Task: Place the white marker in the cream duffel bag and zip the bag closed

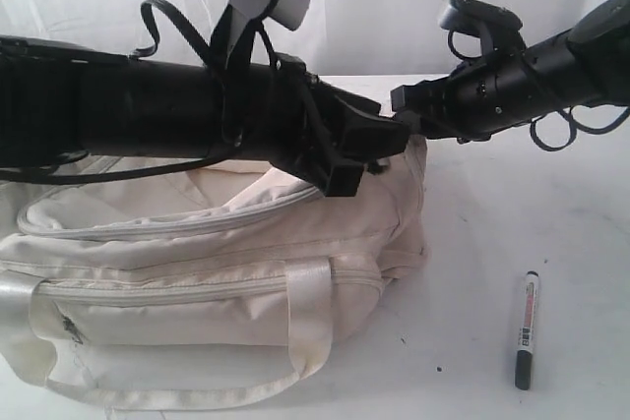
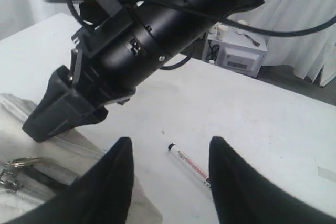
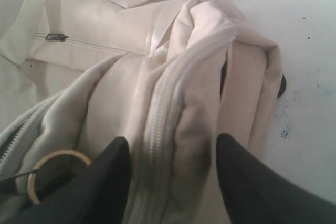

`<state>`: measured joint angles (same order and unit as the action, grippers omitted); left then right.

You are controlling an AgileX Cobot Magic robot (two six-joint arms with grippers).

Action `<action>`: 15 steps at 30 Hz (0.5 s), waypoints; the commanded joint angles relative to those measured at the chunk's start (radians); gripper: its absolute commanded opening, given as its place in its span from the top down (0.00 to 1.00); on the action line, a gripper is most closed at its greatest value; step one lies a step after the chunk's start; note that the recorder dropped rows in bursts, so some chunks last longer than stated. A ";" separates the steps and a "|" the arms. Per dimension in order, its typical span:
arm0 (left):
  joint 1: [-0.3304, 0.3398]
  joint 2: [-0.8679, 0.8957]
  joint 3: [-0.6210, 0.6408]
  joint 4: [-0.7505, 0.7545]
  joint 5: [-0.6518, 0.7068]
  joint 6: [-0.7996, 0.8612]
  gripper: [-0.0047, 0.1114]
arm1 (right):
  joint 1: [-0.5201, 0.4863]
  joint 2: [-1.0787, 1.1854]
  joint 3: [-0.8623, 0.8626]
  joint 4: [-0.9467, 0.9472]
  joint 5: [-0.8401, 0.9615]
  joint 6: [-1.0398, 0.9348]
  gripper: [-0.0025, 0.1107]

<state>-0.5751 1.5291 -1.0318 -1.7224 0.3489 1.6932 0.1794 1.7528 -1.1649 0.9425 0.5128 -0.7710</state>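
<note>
White table [image 1: 551, 204], curtains [image 1: 394, 7] (white too)

White marker [image 1: 528, 330] flat, right of cream duffel bag [image 1: 197, 272].

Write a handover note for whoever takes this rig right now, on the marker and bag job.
Left end effector: open, empty, above the bag's edge, with the marker in view beyond.
Right end effector: open, empty, over the bag's zipper.
Marker: lying on the table, apart from the bag.
Done: the marker is not in yet.
Left: pick up the marker, put it in the bag, zip it shut.
</note>
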 commanded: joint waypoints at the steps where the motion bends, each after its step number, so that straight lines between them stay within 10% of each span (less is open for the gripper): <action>1: -0.008 0.019 -0.012 -0.022 -0.025 0.007 0.53 | -0.011 0.006 -0.023 0.019 0.018 -0.043 0.54; 15: -0.008 0.139 -0.215 0.002 -0.190 -0.015 0.53 | -0.011 0.008 -0.023 0.019 0.087 -0.087 0.54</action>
<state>-0.5773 1.6328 -1.2329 -1.7130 0.1745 1.7024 0.1794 1.7611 -1.1841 0.9628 0.5667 -0.8407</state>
